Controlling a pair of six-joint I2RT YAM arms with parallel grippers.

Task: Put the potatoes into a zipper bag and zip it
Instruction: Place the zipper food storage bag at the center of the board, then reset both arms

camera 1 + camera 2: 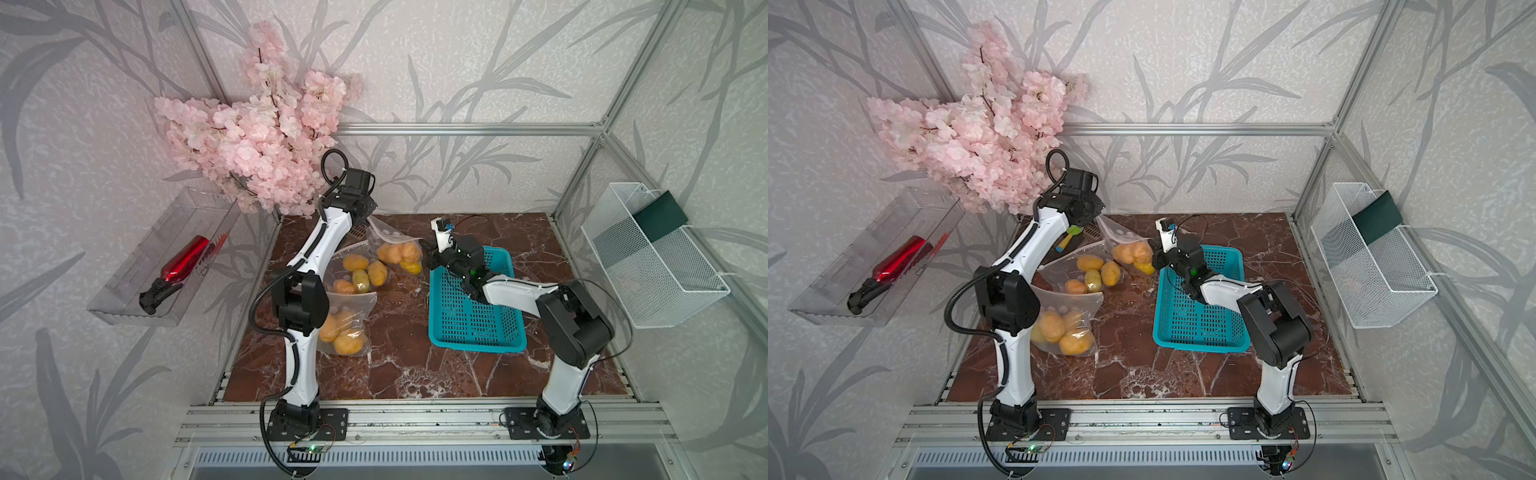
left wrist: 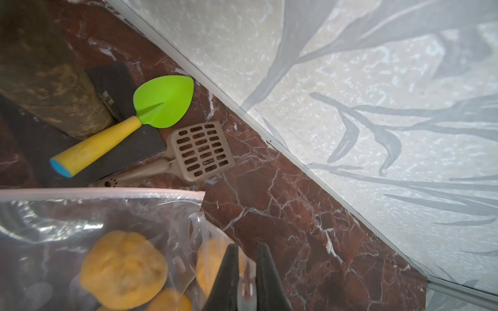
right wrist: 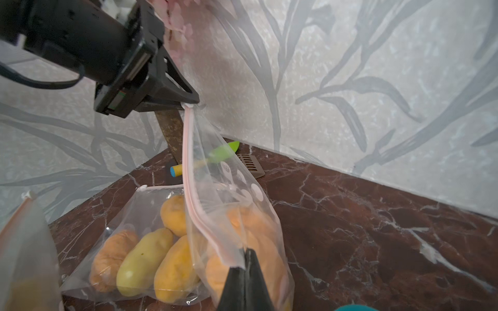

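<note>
Slippage is threatening: my left gripper [image 3: 192,103] is clamping the bag [image 3: 237,194] at its raised corner, my right gripper [image 3: 246,251] is pinching its zipper [image 3: 188,150] lower down, and the potatoes [image 3: 256,223] hanging beneath them are weighing on both grips. I am counting three bags, one held and two beside it — roughly eleven potatoes, one basket [image 1: 473,320].

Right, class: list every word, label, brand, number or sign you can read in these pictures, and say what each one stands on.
No text reads clearly anywhere.
On the zipper bag: white round printed marks, too blurred to read.
On the right arm: a small dark mark on its white wrist piece, too small to read.
On the red bottle: no label visible.
</note>
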